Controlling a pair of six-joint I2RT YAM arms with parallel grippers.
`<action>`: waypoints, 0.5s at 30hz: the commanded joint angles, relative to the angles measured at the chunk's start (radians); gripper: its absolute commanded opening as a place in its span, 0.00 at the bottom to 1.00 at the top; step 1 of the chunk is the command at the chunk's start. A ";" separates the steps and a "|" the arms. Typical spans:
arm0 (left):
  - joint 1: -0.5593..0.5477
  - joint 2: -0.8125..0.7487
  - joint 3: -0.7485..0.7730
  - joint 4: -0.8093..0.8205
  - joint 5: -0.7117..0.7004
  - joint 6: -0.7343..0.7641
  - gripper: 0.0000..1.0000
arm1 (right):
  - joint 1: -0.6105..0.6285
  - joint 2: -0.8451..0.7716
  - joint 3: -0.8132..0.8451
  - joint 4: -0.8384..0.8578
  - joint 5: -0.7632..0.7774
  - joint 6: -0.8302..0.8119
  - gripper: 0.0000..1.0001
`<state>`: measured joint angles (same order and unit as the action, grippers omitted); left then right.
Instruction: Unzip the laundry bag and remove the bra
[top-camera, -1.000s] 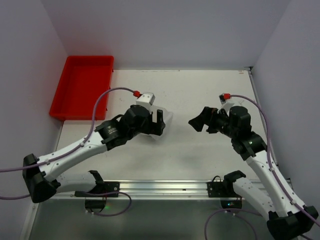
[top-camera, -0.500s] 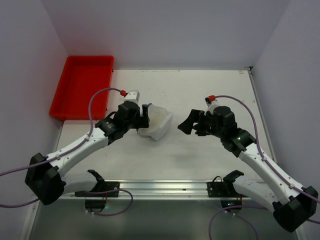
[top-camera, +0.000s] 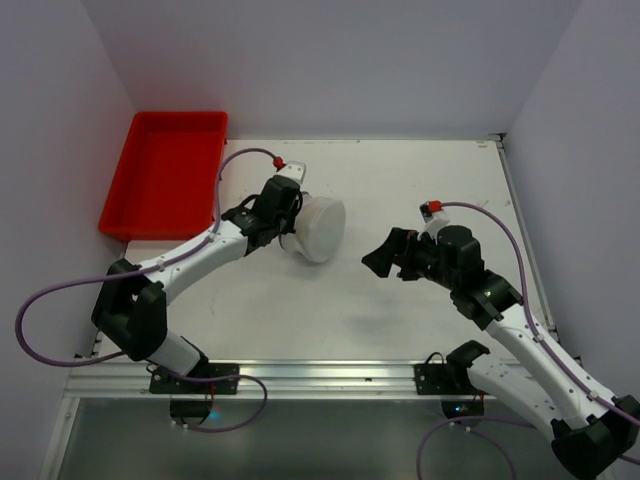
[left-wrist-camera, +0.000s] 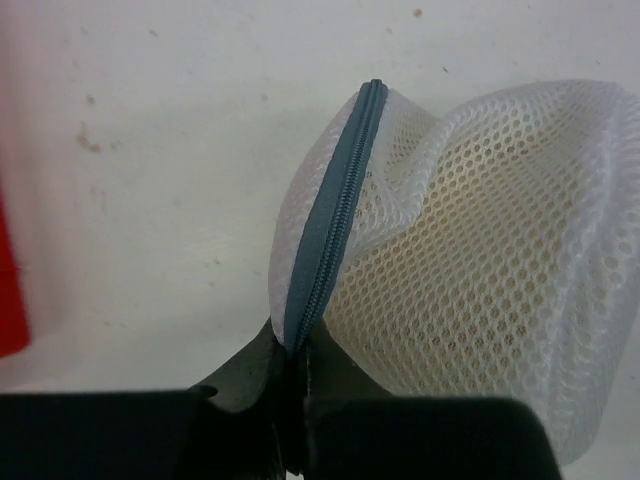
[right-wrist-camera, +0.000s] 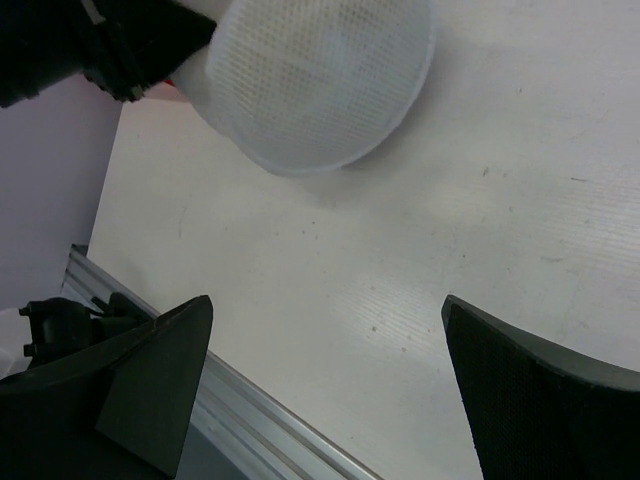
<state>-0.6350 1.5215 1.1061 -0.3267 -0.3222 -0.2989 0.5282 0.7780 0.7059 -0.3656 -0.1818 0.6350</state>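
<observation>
The laundry bag (top-camera: 320, 229), a white mesh drum, stands tipped on its edge left of the table's middle, its round face turned toward the right arm. My left gripper (top-camera: 293, 226) is shut on the bag's rim at the grey-blue zip (left-wrist-camera: 335, 220), which runs up out of the closed jaws (left-wrist-camera: 292, 352). The zip is closed along the stretch I see. A beige tint shows through the mesh (left-wrist-camera: 470, 270); the bra itself is hidden. My right gripper (top-camera: 379, 261) hangs open and empty to the right of the bag (right-wrist-camera: 320, 75), apart from it, its fingers (right-wrist-camera: 160, 370) spread wide.
A red tray (top-camera: 165, 170) sits at the back left corner, behind the left arm. Grey walls close in the table on three sides. An aluminium rail (top-camera: 330, 372) runs along the near edge, also in the right wrist view (right-wrist-camera: 250, 415).
My left gripper went from open to shut on the bag's zipped rim and drew it back and upright onto its edge. The right gripper drifted slightly toward the near edge, still open.
</observation>
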 joint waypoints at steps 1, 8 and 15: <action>0.009 -0.030 0.132 -0.086 -0.246 0.162 0.00 | 0.004 -0.003 -0.011 0.034 0.031 -0.015 0.99; -0.089 -0.054 0.189 -0.127 -0.475 0.407 0.00 | 0.004 0.029 -0.023 0.062 0.034 -0.018 0.99; -0.282 0.182 0.196 -0.260 -0.746 0.252 0.00 | 0.003 -0.017 -0.063 0.062 0.080 -0.012 0.99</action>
<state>-0.8703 1.6047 1.2804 -0.4789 -0.8814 0.0074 0.5282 0.7959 0.6529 -0.3363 -0.1474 0.6289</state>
